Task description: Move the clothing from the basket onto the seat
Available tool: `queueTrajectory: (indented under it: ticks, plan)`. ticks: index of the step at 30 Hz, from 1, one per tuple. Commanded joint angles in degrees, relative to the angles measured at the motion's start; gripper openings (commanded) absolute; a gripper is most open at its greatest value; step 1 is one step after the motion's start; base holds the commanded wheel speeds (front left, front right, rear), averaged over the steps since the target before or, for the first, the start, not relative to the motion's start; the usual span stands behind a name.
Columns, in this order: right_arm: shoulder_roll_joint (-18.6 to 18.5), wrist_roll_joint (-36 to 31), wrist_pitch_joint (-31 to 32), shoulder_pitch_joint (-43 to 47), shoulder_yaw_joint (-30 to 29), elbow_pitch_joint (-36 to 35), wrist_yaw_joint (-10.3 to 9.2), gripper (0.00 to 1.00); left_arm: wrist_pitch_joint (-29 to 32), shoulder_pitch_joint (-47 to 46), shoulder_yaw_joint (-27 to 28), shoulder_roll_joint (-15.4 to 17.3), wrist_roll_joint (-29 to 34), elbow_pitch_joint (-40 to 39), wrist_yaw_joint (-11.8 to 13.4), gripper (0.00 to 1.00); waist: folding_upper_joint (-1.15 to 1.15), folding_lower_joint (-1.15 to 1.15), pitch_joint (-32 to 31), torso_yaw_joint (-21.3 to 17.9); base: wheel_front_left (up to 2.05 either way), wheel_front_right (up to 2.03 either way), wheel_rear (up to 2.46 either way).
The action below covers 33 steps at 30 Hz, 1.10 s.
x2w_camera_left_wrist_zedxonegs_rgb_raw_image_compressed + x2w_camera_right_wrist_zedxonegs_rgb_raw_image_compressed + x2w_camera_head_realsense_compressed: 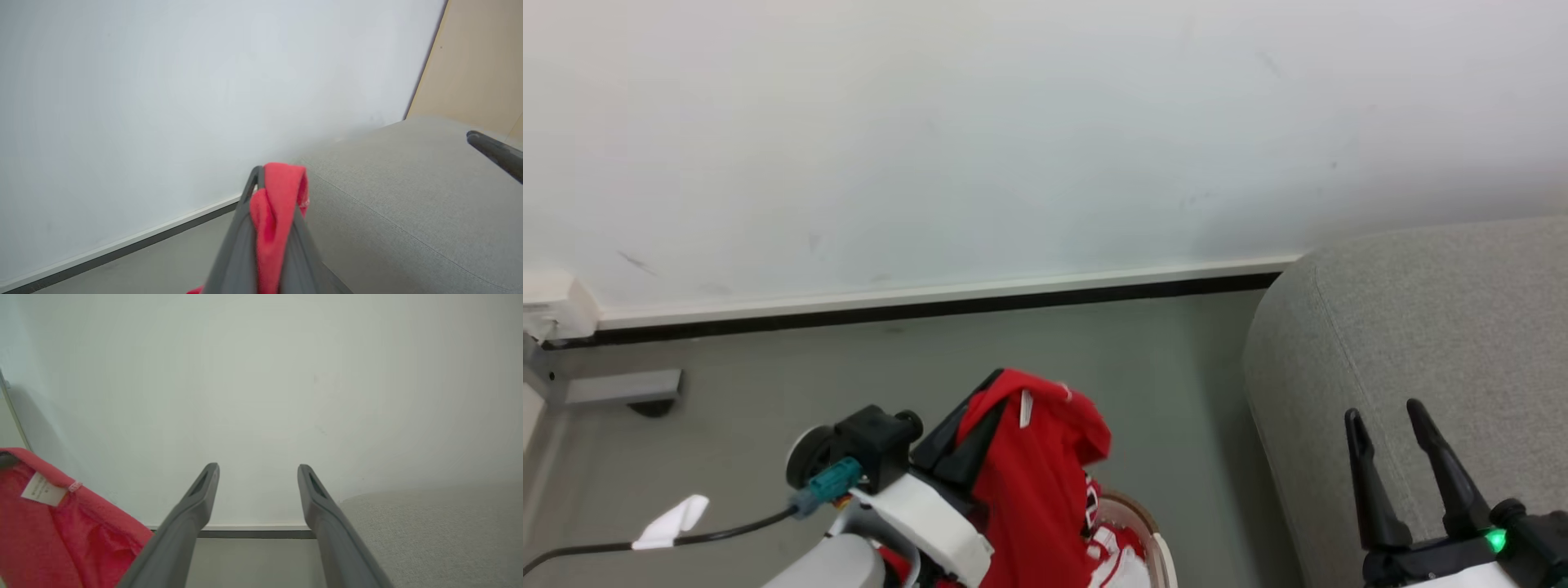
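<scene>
Now the left fingers are clenched on a red garment and hold it above the basket at the near edge of the scene. The cloth hangs down toward the red-and-white clothing inside the basket. A white label shows near the garment's top. To the right, apart from the garment, stands the grey seat, backed by the white wall. The right fingers are released, spread wide and empty, over the seat's near left corner.

soft red clothing, woven grey seat
</scene>
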Motion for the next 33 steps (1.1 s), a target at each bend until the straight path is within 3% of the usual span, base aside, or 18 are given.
queueTrajectory:
  ticks: [1,9,17,21,25,33]
  plan:
    - [-0.45,0.30,0.04,0.95,0.31,-0.01,-0.14,1.00,-0.12,0.57,0.81,0.39,0.20,-1.30,0.34,0.00,0.00,0.02,-0.98,0.33,0.00,0.00,0.00]
    - [-2.76,3.39,0.04,2.06,5.18,-2.43,-0.14,1.00,0.37,-1.71,2.90,0.56,0.86,-6.95,1.74,0.00,0.00,0.02,-2.16,0.24,0.00,0.00,0.00]
    - [-14.15,8.90,0.03,-1.55,24.22,-5.26,-0.13,1.00,1.94,-4.73,3.38,-1.25,1.23,-9.86,3.71,0.00,0.00,0.02,-2.36,0.00,0.00,0.00,0.00]
    - [-17.55,10.73,0.42,-6.22,32.10,-4.96,-0.14,1.00,2.78,-5.81,3.51,-1.62,1.78,-11.07,4.74,0.00,0.00,0.02,-2.42,-0.02,0.00,0.00,0.00]
    - [-17.75,11.66,0.45,-11.56,36.84,-1.93,-0.13,1.00,3.59,-6.61,3.11,-2.36,2.10,-12.41,5.49,0.00,0.00,0.02,-2.42,0.24,0.00,0.00,0.00]
    - [-12.12,14.31,0.36,-20.79,45.01,9.65,-0.14,1.00,5.76,-8.18,0.79,-4.19,3.05,-14.89,5.50,0.00,0.00,0.02,-2.49,1.57,0.00,0.00,0.00]
